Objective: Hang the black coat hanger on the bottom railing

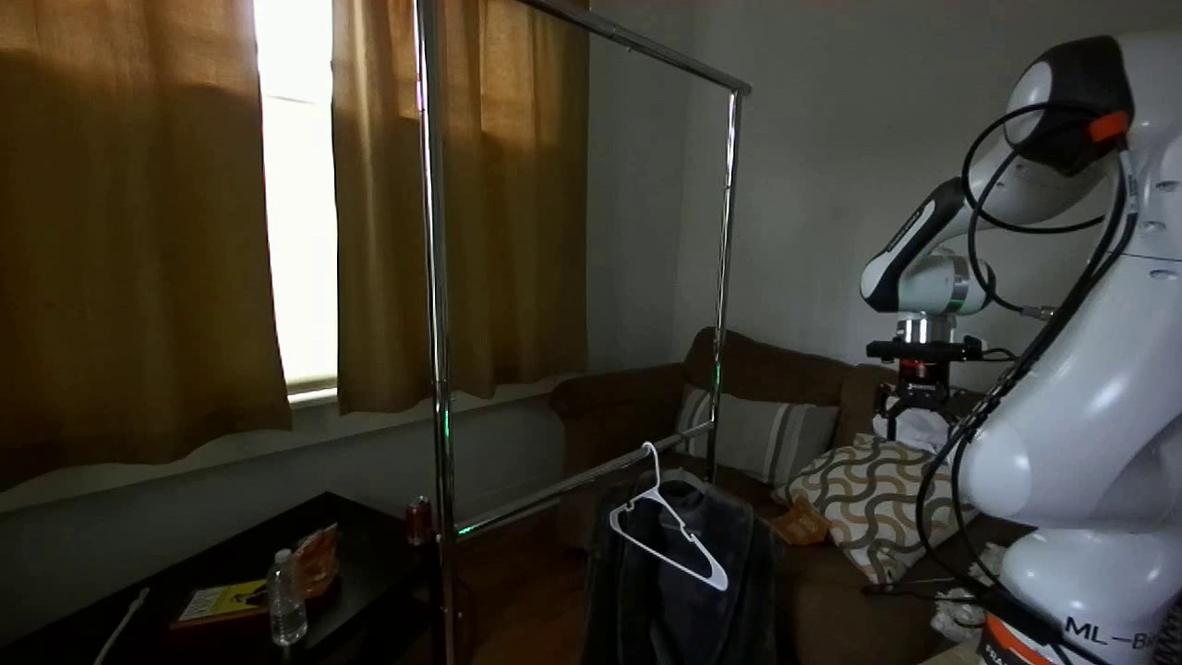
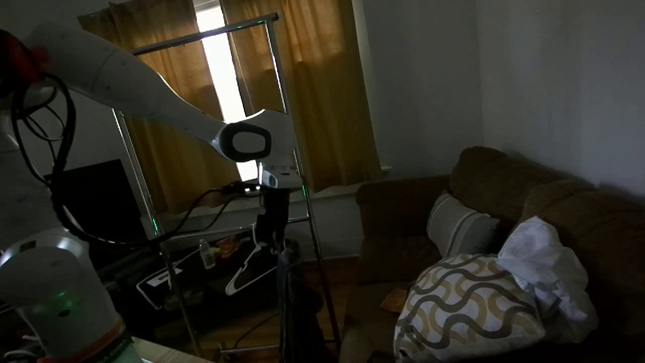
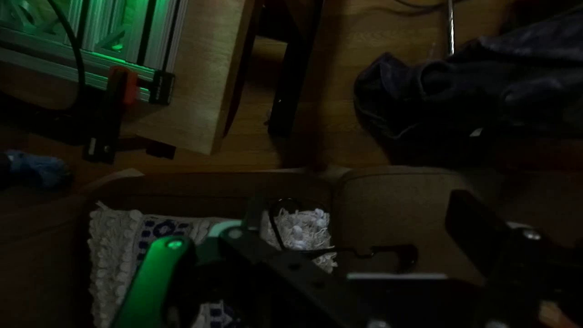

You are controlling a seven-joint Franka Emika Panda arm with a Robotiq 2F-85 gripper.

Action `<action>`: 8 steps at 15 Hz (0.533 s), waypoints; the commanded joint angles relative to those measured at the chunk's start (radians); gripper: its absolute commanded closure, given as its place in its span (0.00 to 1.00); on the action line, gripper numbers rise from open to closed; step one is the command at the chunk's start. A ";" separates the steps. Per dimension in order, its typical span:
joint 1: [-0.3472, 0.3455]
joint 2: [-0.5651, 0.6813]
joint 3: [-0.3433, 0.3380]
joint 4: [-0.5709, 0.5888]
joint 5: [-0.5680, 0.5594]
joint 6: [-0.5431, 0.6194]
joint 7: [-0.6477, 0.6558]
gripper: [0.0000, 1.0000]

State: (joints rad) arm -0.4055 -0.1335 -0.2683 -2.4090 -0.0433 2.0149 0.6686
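Note:
The black coat hanger (image 3: 319,251) shows in the wrist view, below my gripper, over the brown sofa and a fringed pillow. Its wire hook is at the left, and a finger hides part of it. In an exterior view a thin dark shape (image 1: 910,584) by the patterned pillow may be it. My gripper (image 3: 360,218) is open, its fingers wide apart with nothing held between them. It hovers above the sofa in an exterior view (image 1: 917,427) and also shows in an exterior view (image 2: 268,246). The bottom railing (image 1: 572,482) also shows in an exterior view (image 2: 297,220).
A white hanger (image 1: 679,531) hangs on the bottom railing beside dark hanging clothes (image 1: 739,563). The rack's chrome post (image 1: 434,277) stands before the window. A patterned pillow (image 1: 868,489) and white cloth (image 2: 546,272) lie on the sofa. A table corner (image 3: 205,105) holds the robot's base.

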 commanded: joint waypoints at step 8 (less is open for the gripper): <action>-0.059 0.456 -0.174 0.154 0.086 0.278 -0.054 0.00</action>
State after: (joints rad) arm -0.4401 0.2009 -0.4101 -2.3282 -0.0182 2.2833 0.6752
